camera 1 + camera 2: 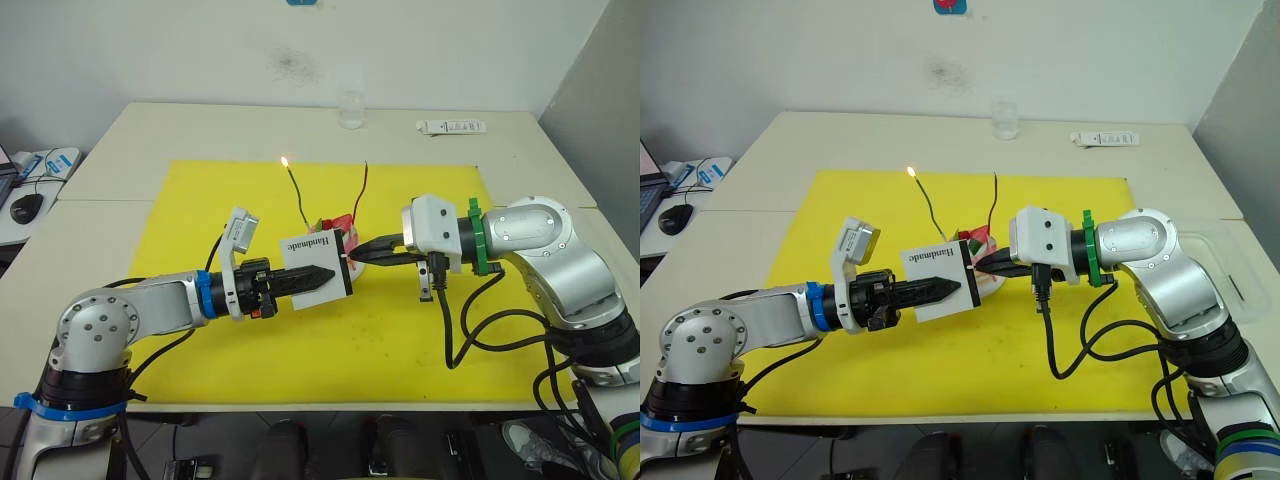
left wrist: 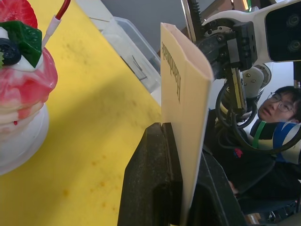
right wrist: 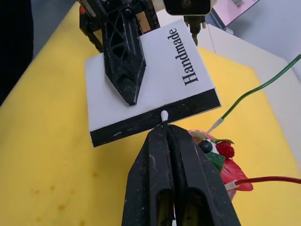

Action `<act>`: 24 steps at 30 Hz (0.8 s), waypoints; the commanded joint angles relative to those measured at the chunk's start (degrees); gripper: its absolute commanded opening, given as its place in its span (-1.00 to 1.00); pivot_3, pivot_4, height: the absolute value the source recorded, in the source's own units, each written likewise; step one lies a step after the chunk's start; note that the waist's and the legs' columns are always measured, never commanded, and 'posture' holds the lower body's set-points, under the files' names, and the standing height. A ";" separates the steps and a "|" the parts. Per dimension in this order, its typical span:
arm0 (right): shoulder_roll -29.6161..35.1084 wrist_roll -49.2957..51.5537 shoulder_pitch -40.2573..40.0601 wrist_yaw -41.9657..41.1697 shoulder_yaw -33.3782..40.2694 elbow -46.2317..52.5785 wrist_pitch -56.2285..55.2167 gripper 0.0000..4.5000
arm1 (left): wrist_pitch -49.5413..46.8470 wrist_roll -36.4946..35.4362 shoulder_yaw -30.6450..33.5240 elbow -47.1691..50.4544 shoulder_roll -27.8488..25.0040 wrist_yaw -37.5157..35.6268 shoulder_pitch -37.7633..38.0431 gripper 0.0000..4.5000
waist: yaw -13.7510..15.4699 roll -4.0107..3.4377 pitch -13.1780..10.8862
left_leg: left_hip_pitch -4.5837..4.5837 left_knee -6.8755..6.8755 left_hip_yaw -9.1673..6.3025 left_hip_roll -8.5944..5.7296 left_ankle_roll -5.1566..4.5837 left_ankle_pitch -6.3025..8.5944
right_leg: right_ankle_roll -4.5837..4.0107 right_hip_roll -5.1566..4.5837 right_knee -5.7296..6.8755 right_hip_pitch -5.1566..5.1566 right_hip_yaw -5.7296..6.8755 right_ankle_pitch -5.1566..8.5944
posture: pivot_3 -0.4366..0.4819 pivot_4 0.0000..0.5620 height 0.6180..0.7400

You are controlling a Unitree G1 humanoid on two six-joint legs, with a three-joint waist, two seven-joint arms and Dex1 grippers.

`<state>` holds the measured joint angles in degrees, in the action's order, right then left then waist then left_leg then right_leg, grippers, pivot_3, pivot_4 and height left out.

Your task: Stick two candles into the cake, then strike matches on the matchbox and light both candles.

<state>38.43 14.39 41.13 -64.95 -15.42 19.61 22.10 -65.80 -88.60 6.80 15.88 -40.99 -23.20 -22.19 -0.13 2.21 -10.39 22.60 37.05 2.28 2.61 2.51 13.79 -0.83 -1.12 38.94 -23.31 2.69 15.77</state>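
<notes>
Pinched a match [image 3: 164, 115] tight in the right tool [image 3: 164, 129], with the pale tip poking out. Touched that tip to the black strip [image 3: 155, 121] on the right edge of the matchbox [image 3: 160, 84]. Clamped the matchbox in the left tool [image 1: 325, 272], just left of the right tool. Lay crosswise to the strip's long side, so likely needed a swipe along it. Had the cake [image 3: 221, 162] just beyond both tools, with the green candle [image 1: 297, 195] burning and the red candle [image 1: 362, 190] unlit, nearer the right tool.
</notes>
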 commanded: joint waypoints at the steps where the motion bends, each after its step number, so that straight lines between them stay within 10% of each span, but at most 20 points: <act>1: 0.15 -1.43 0.47 0.05 -0.19 0.16 -1.88 -0.99 | 0.40 -1.00 0.96 1.63 0.24 -0.62 -0.53 -1.00 | 0.00 0.00 0.00 | 0.00 0.00 0.00 0.00 0.00 0.00 | 0.00 0.00 0.00 0.00 0.00 0.00 | -0.05 -0.47 1.00; 13: 0.49 -7.47 -1.79 -1.38 -4.35 1.15 -11.10 -0.99 | 0.53 -1.25 1.04 1.65 0.42 -0.15 -0.72 -1.00 | 0.01 0.00 0.00 | 0.00 0.00 0.00 0.00 0.00 0.00 | 0.00 0.00 0.00 0.00 0.00 0.00 | -0.05 -0.47 1.00; 19: 25.66 1.24 -11.42 -26.64 -5.10 6.85 -19.39 -0.99 | 0.00 0.06 1.16 -0.14 0.08 -1.19 -1.72 -1.00 | 1.33 -0.23 -0.15 | 0.18 0.05 -0.21 -0.07 -0.04 0.03 | 0.08 -0.06 -0.19 0.06 0.30 0.05 | -0.05 -0.47 1.00; 24: 24.28 9.84 -2.72 -23.20 1.62 1.03 -5.86 -0.99 | -0.09 0.11 1.75 -0.03 -0.10 -1.32 -0.51 -1.00 | -0.52 -0.20 -0.24 | -0.16 0.08 0.04 -0.03 -0.12 0.07 | -0.05 0.03 -0.01 0.10 -0.14 -0.04 | -0.05 -0.47 1.00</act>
<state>64.32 21.37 37.47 -88.28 -14.89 21.31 12.60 -66.17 -87.81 7.13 14.96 -40.96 -23.60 -23.02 -0.65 2.01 -10.63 22.28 37.05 2.25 2.63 2.44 13.83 -0.90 -1.02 38.96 -23.13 2.62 15.74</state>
